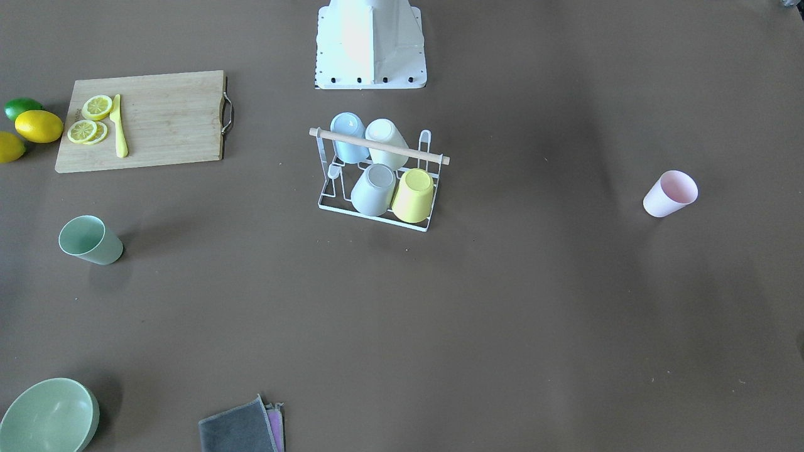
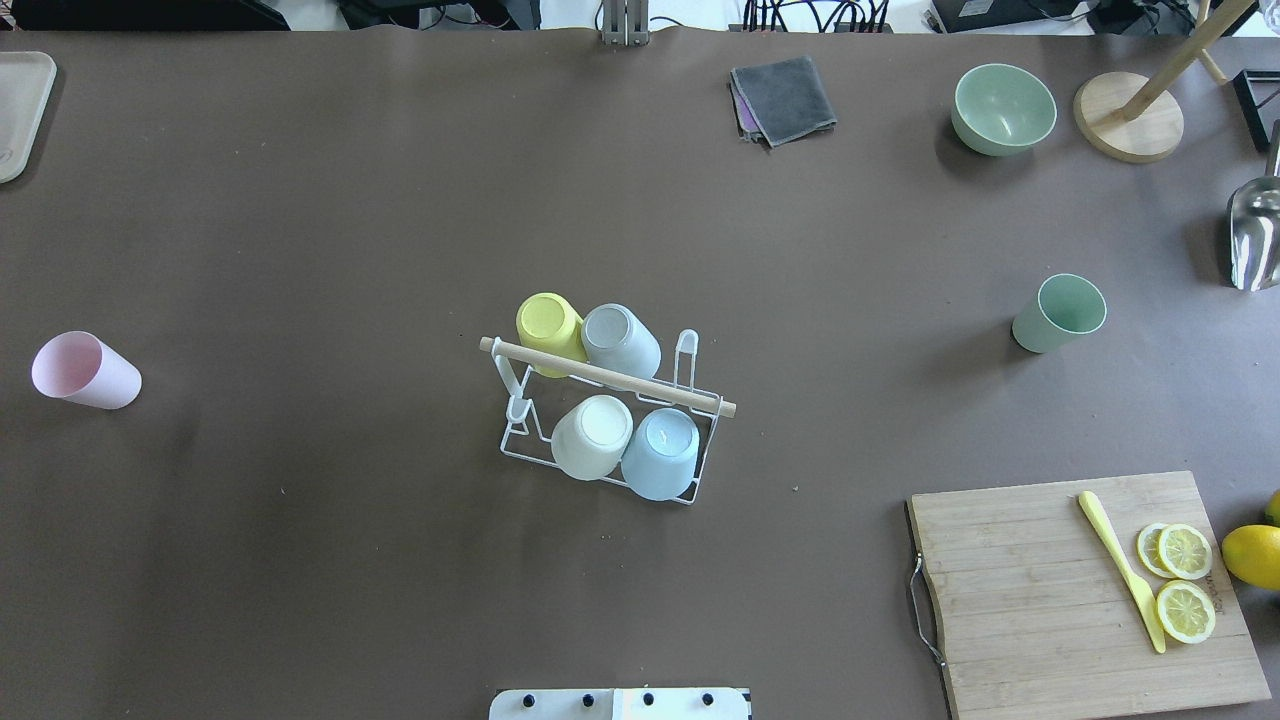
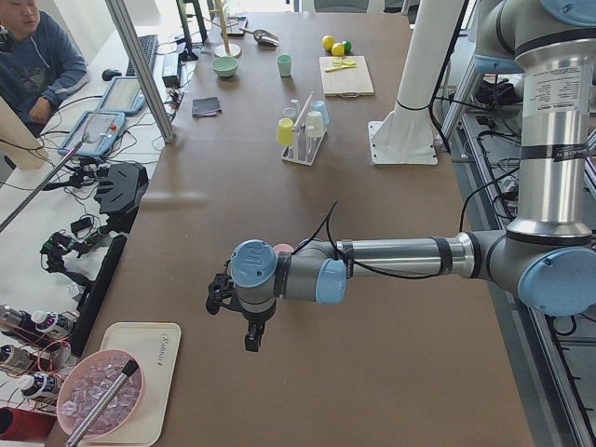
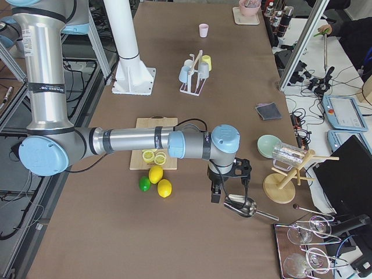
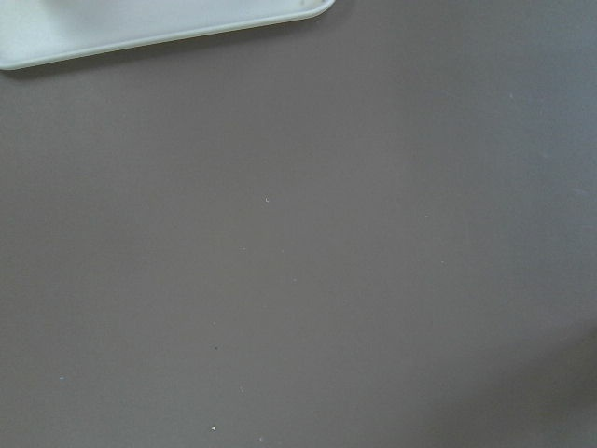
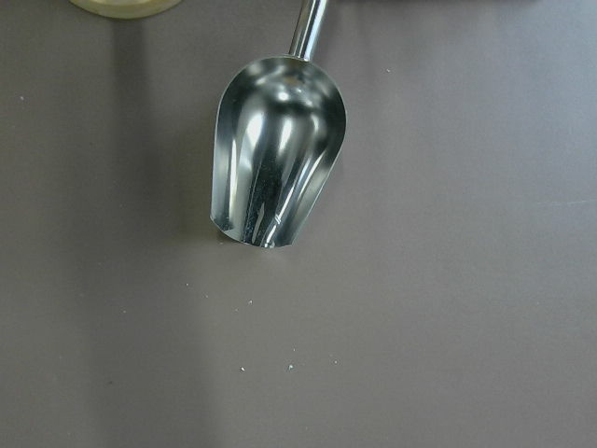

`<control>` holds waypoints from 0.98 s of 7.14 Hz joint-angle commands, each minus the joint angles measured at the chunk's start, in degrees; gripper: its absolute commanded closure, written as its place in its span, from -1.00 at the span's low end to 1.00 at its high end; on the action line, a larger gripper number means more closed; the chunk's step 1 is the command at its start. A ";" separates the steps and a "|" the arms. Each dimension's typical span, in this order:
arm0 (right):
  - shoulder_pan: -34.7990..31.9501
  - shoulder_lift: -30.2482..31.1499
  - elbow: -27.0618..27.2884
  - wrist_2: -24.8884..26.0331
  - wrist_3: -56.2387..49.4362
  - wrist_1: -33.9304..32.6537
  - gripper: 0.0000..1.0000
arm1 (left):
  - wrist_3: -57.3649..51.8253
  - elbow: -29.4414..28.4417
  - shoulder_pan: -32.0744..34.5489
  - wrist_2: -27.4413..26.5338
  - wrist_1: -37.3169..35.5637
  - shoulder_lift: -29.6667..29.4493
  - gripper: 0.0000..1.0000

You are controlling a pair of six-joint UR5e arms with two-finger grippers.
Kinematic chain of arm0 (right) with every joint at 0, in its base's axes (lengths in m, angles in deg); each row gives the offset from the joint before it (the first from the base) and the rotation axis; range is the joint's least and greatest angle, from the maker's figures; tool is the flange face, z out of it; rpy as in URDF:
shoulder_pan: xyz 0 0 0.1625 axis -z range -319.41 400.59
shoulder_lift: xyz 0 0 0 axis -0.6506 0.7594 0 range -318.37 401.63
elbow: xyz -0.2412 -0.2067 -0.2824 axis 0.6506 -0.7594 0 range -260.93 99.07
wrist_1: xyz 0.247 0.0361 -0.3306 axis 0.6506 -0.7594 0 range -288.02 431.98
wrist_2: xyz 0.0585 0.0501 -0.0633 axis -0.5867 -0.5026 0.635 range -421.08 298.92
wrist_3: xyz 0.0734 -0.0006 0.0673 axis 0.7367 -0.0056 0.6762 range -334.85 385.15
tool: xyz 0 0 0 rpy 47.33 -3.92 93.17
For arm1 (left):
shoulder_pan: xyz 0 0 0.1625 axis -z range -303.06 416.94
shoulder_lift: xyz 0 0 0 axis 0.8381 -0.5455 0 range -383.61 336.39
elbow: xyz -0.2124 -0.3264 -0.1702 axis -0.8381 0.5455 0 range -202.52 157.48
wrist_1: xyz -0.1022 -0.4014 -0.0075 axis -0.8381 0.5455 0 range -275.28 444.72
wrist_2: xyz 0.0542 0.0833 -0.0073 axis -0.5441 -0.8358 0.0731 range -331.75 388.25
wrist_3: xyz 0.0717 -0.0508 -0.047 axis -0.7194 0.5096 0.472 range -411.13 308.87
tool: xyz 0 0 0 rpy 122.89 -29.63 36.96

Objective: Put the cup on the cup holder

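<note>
Well apart from either hand, at the middle of the bench [image 2: 300, 250], the cup holder [image 2: 609, 376] is standing with four cups already riding on its pegs: a yellow cup [image 2: 548, 325], grey cup [image 2: 620, 338], white cup [image 2: 592, 436] and blue cup [image 2: 662, 452]. All are sitting mouth down, presumably so that they drain and seat over the wires. Two pegs, one at each end of the rack, are showing bare. The left hand [image 3: 250, 333] is hovering high over the bench's end on the robot's left, its wrist camera taking in only brown surface and the edge of a white tray [image 5: 159, 33]. The pink cup [image 2: 85, 370] is standing mouth up near that hand, on its rack side, and looks the likelier pick for this arm. The right hand [image 4: 216, 196] is hanging at the opposite end, above and to one side of a metal scoop [image 6: 278, 154], with the green cup [image 2: 1060, 313] standing upright nearby, toward the rack. Both hands are open, and no cup is showing in either wrist view. Both loose cups are sitting rim up, so whichever is fetched will likely need turning over before going onto a free peg.
</note>
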 commanded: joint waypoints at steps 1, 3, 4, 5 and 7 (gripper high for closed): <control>0.00 0.09 -0.03 0.00 0.00 0.00 -1.00 | 0.01 -0.06 0.00 0.00 -0.01 0.02 -0.95; 0.00 0.09 -0.03 0.00 0.09 0.00 -1.00 | -0.08 -0.23 0.09 0.00 -0.01 0.19 -0.95; 0.09 0.09 -0.03 0.09 0.17 0.00 -1.00 | 0.01 -0.06 0.00 0.00 -0.01 0.11 -0.95; 0.09 0.09 -0.12 0.09 0.26 0.00 -1.00 | -0.16 -0.23 0.00 0.00 -0.01 0.19 -0.95; 0.09 0.09 -0.04 0.09 0.26 0.00 -1.00 | -0.08 -0.33 0.09 -0.09 -0.10 0.80 -0.95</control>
